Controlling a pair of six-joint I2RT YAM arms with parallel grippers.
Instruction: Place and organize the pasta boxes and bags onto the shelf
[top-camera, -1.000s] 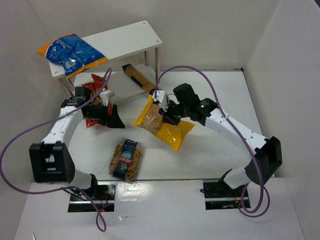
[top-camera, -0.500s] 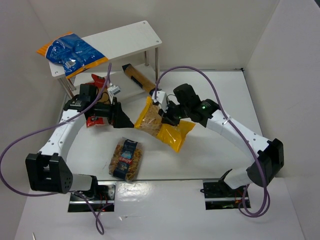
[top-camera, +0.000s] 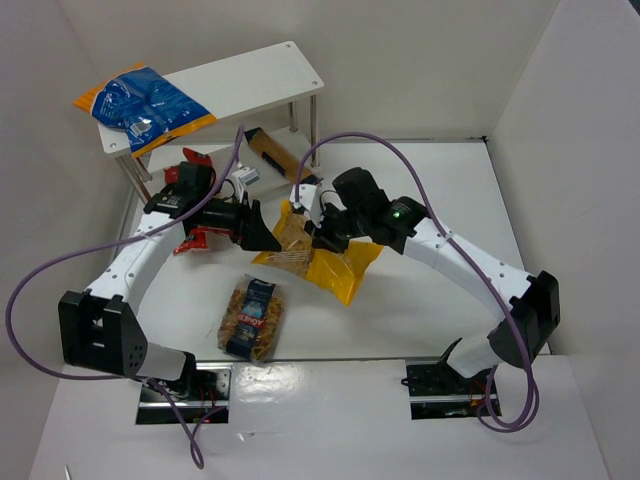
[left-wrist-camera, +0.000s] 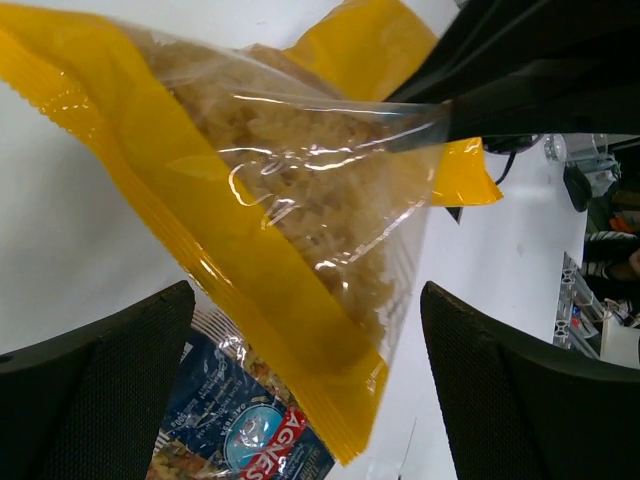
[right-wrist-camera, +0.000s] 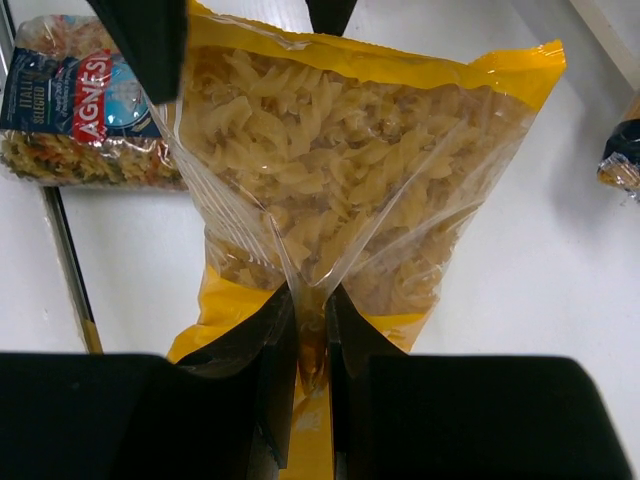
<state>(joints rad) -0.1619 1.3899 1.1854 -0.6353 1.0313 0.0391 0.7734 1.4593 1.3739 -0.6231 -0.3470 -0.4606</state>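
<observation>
right fingers (right-wrist-camera: 268, 345) clamped on yellow bag (right-wrist-camera: 340, 150) (near end hidden) | left fingers (left-wrist-camera: 505, 400) apart, flanking bag's end; contact unclear

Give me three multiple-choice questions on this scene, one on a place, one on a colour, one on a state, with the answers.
1. Where does the blue-and-orange bag lie? A) on the shelf's top board B) on the table C) in a gripper
2. What colour is the pasta pack that the right gripper pinches? A) red B) yellow C) green
3. How do the left gripper's jaws stand? A) shut B) wide open C) out of view
Answers: A, it lies on the top board; B, yellow film around a clear window; B, they stand apart either side of the pack.
</observation>
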